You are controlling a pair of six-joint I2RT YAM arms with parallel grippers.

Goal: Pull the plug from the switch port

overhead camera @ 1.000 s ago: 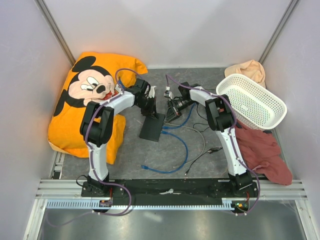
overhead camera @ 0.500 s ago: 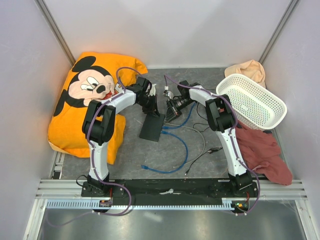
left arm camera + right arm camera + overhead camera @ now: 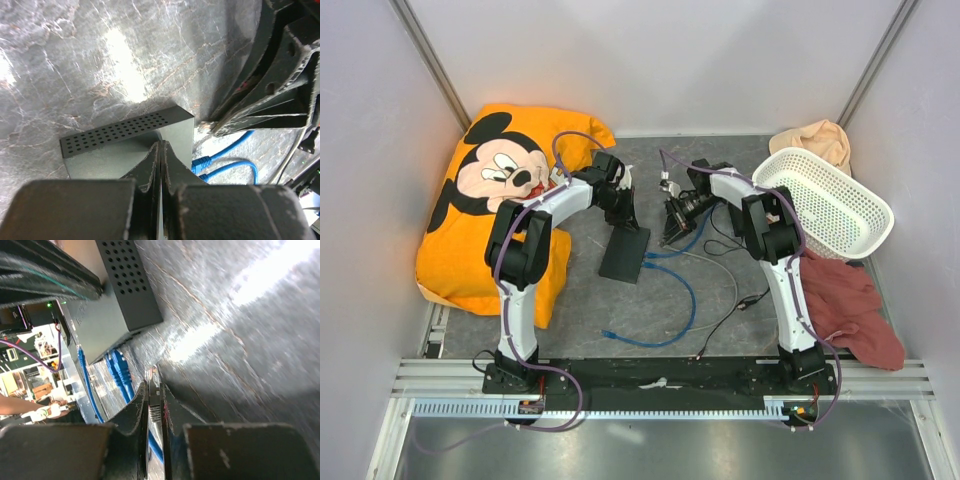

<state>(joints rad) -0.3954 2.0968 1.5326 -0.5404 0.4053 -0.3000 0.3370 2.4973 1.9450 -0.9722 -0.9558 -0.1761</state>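
The flat black switch box (image 3: 625, 255) lies mid-table; its perforated side shows in the left wrist view (image 3: 115, 132) and the right wrist view (image 3: 120, 305). Two blue plugs (image 3: 201, 162) sit in ports along its right edge and also show in the right wrist view (image 3: 117, 370). My left gripper (image 3: 625, 218) is shut and empty, its tips (image 3: 160, 150) resting on the box's top. My right gripper (image 3: 670, 225) is shut on a grey-booted plug (image 3: 153, 377) with a clear tip, held clear of the box's ports, a short gap to the right.
A white basket (image 3: 825, 200) stands at the right over a red cloth (image 3: 845, 300). An orange Mickey cushion (image 3: 500, 200) lies at the left. A loose blue cable end (image 3: 610, 333) and thin black and grey cords (image 3: 735, 300) lie near the front.
My right gripper has moved right, away from the switch box, with the grey plug in it. The cords near the front shifted slightly. The left gripper stays on the box.
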